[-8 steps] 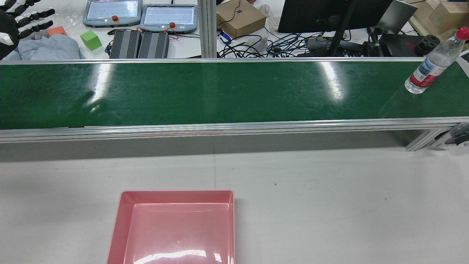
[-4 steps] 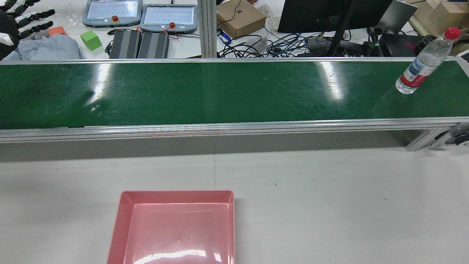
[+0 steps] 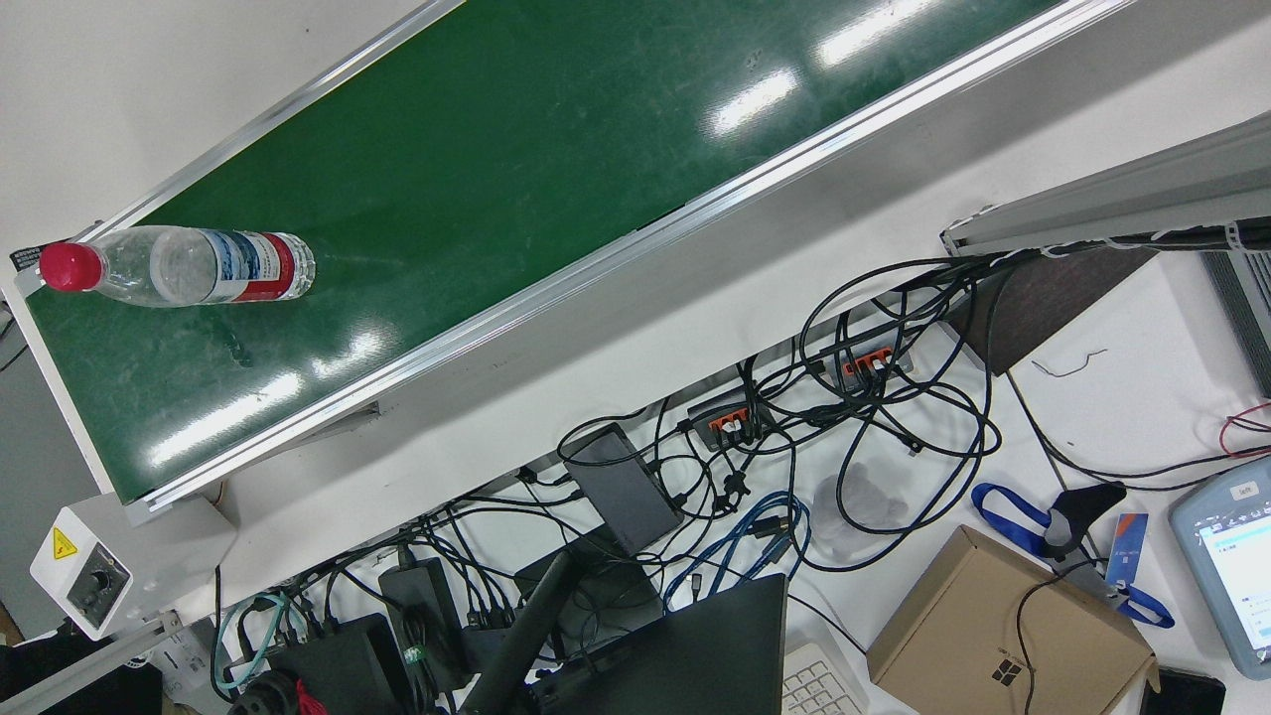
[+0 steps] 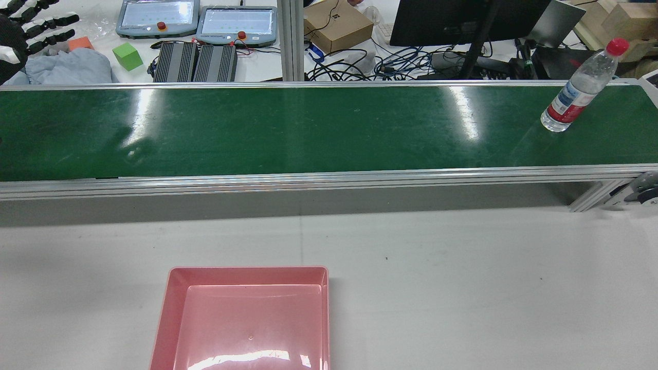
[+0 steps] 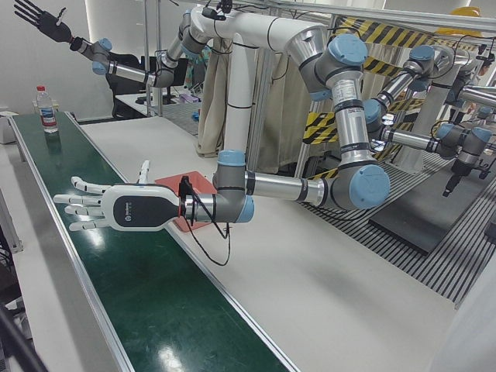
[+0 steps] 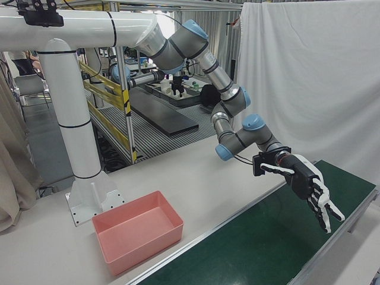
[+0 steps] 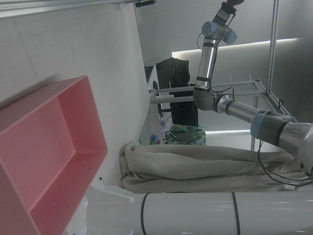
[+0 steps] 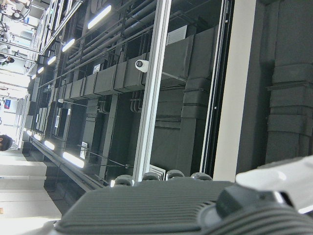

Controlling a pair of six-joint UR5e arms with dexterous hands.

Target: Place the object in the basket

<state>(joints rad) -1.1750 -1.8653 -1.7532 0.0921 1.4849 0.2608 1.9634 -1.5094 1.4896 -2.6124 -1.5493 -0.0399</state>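
Standing one bottle point(image 4: 579, 87), one basket point(image 4: 245, 318), two robot hands point(image 5: 105, 211)

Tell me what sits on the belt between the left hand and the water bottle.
Nothing: in the rear view the green belt is bare from the left hand at its far left to the water bottle standing near its right end.

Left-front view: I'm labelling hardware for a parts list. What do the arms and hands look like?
Both arms have silver tube links with blue-capped joints. The left hand has a white-and-black shell, white fingers and a black cable looping at its wrist. The right hand looks black.
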